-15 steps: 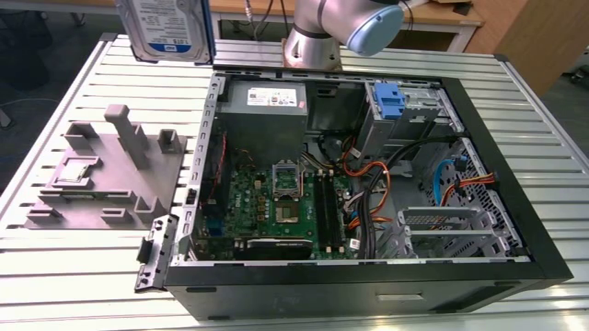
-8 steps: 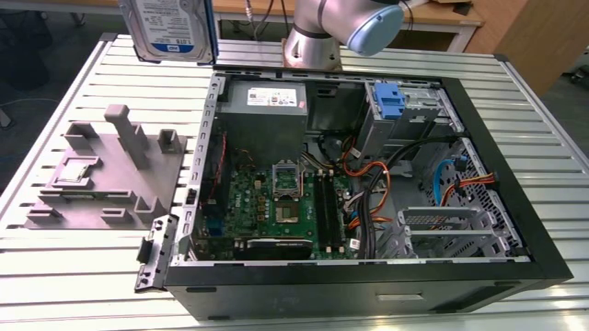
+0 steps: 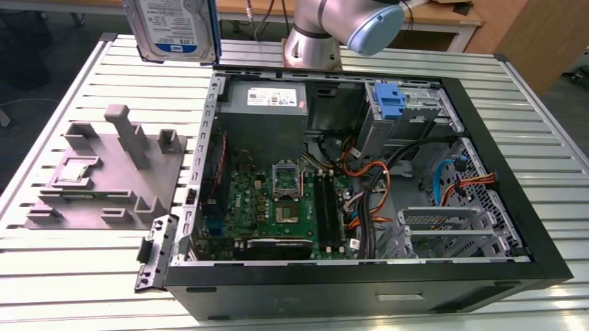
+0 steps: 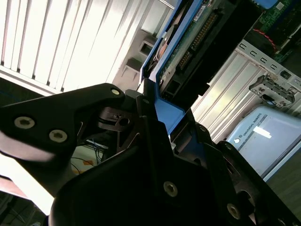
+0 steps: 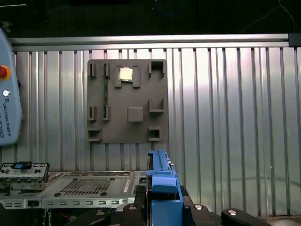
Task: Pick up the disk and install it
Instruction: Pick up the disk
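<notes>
- The flat rectangular silver-grey hard drive with a white-and-blue label and blue plastic carrier frame (image 3: 172,27) hangs upright in the air. It is above the far corner of the ribbed aluminium counter (image 3: 74,276), at the exterior view's left.
- It is well clear of the open black computer tower case (image 3: 368,286), which lies on its side.
- In the first wrist view, the black end effector (image 5: 164,205) is clamped on the disk, its jaws pinching the blue frame from either side.
- The grey moulded fixture plate (image 5: 127,103) lies flat on the counter beside the case, with a small square silver chip (image 5: 125,74) seated in one of its pockets.
- The drive's green circuit-board underside (image 4: 188,44) is exposed in the second wrist view.
- The drive looks stiff and dense for its size, so it would likely swing with some weight when held by one edge.
- Its bare metal faces are probably slick, and its insides are sensitive to knocks.
- The plastic frame is the sensible place to grip. It keeps the jaws off the board and label, though thin plastic may flex under pressure.
</notes>
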Controlling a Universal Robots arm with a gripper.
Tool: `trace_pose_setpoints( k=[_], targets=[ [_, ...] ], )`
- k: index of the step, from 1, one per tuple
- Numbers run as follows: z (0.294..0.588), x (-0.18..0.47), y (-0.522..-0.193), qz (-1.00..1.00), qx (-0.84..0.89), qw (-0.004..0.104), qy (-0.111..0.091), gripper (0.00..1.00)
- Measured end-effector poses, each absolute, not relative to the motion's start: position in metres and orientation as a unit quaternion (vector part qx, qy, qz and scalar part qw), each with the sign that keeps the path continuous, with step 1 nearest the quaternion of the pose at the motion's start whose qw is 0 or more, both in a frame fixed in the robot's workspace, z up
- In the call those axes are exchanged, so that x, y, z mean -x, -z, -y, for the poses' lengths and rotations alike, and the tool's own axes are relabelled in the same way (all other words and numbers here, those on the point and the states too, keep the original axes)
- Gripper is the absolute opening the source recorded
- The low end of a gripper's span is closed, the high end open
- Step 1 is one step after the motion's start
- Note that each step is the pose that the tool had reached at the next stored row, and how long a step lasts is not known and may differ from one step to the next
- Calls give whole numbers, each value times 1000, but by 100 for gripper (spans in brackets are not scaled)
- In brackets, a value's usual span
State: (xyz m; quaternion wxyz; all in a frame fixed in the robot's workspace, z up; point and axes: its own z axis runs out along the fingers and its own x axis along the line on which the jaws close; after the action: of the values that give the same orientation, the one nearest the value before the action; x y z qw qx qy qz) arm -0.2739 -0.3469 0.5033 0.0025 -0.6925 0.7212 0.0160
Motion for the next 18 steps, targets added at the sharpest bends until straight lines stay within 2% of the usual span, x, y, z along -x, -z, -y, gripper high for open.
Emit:
trace_pose_setpoints(
  k=[18],
  targets=[
    [347, 266, -503, -721, 692, 3, -16, 36]
  ],
)
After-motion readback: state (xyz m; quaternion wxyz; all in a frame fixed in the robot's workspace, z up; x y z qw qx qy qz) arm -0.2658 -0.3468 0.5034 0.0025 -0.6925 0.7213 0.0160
